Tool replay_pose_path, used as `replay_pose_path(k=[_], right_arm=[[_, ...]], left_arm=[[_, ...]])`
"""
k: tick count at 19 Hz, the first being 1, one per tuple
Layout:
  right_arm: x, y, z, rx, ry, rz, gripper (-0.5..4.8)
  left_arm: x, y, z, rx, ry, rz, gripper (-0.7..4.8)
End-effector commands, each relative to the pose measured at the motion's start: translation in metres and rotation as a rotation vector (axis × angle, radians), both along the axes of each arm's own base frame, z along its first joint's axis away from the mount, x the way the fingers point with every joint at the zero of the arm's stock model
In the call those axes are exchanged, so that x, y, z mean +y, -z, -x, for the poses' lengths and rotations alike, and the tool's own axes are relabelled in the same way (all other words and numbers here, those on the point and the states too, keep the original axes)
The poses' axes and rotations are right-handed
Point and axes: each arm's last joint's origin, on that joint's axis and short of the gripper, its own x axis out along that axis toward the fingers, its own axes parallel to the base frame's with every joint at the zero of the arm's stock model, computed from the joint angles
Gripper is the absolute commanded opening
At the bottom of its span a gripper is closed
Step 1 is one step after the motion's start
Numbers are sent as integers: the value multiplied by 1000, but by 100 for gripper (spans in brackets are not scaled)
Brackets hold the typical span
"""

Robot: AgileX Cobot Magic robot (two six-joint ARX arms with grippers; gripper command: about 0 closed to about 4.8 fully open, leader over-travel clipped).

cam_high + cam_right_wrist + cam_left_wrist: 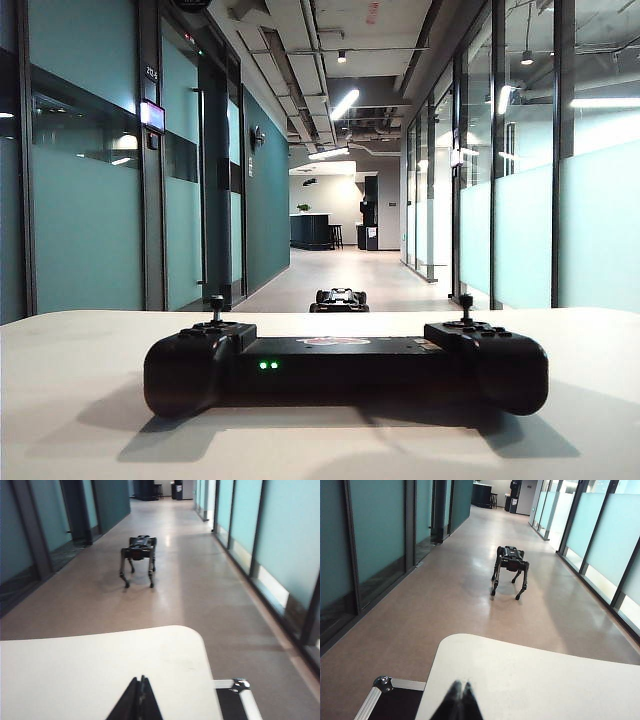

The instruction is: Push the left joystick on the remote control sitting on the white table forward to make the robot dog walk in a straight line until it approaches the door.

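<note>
Glass-walled corridor with teal panels and a shiny tan floor stretches away behind the white table [80,400]. On that table, near the front edge in the exterior view, sits the remote control [345,372], lying flat with two green lights glowing on its near face. The left joystick [216,308] stands upright on the lit half, untouched; the matching stick rises from the other end.

Beyond the table's far edge, the robot dog [509,570] stands on all four legs in the middle of the corridor floor, well apart from the table and facing away down the hall.

Neither arm appears in the exterior view. The left gripper [459,702] points toward the table's far left corner, its dark fingertips pressed together and holding nothing. The right gripper [141,700] points toward the far right corner, likewise clenched and empty. A black case with metal-trimmed corners [240,685] sits just beside the table.
</note>
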Motion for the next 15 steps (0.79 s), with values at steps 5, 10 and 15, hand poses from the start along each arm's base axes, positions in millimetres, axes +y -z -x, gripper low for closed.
replay_pose_path(k=[5, 10, 15], right_arm=[[-6, -1, 0, -20, -40, 5, -1], [-7, -4, 0, -43, -6, 6, -1], [-6, -37, 9, -132, -5, 14, -2]], left_arm=[[0, -2, 0, -13, -1, 0, -5], [0, -2, 0, -15, 2, 1, -5], [0, -17, 3, -74, 5, -1, -5]])
